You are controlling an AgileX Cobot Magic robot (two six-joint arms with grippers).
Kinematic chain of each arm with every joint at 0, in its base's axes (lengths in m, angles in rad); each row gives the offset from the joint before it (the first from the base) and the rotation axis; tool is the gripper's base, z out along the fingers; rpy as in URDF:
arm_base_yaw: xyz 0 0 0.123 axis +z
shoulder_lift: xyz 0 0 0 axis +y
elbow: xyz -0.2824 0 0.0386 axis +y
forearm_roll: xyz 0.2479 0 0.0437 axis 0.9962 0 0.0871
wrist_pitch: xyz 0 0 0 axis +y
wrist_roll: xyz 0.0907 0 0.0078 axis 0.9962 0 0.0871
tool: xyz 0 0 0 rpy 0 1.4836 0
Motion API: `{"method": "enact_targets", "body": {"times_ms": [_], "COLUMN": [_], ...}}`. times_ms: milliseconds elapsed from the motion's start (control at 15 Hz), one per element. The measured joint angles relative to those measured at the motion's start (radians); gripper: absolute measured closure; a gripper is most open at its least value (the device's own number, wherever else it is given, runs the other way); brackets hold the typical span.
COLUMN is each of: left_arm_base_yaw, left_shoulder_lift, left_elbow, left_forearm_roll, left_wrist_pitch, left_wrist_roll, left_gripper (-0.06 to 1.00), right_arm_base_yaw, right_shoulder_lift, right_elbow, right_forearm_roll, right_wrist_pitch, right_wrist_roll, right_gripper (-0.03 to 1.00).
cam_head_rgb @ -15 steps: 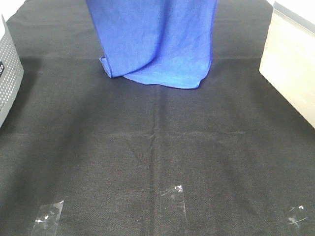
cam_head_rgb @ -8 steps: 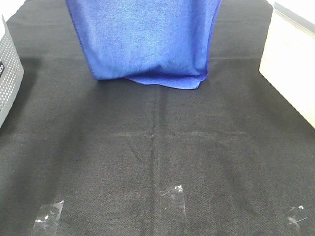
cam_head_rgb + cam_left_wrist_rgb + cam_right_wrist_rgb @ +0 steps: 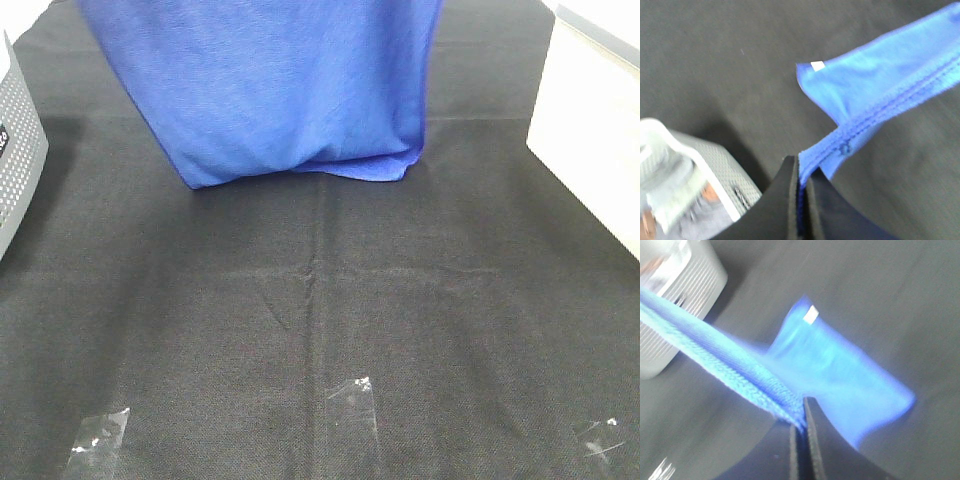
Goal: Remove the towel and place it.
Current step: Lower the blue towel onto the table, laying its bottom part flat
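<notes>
The royal-blue towel hangs as a wide sheet at the back of the black table cloth, its lower edge resting on the cloth. Its top runs out of the high view, and neither gripper shows there. In the left wrist view my left gripper is shut on the towel's stitched edge, with the small white tag at a hanging corner. My right gripper is shut on another part of the towel's edge, and the white tag shows there too, blurred.
A grey perforated basket stands at the table's left edge, also seen as the basket in the left wrist view. A pale box sits at the right. Clear tape strips mark the cloth near the front.
The towel's left side has swung out to the left, spreading the hanging sheet much wider. Its right edge and the bottom fold have stayed about where they were.
</notes>
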Motion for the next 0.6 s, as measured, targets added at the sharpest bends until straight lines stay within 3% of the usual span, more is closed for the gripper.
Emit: {"method": "enact_targets", "body": {"times_ms": [267,600], "left_arm_base_yaw": [-0.008,-0.009], "left_shoulder_lift": [-0.205,-0.396], "left_elbow": [0.265,0.487], "left_forearm_roll": [-0.034,-0.159], "left_wrist_pitch": [-0.005,-0.009], "left_wrist_roll": [0.0,0.0], "left_gripper": [0.94,0.94], "right_arm_base_yaw": [0.01,0.01], "right_shoulder_lift": [-0.175,-0.369], "right_elbow": [0.287,0.531], "right_forearm_roll": [0.039,0.061], "right_wrist_pitch": [-0.001,-0.002], "right_wrist_roll": [0.005,0.006], "right_gripper": [0.96,0.96]}}
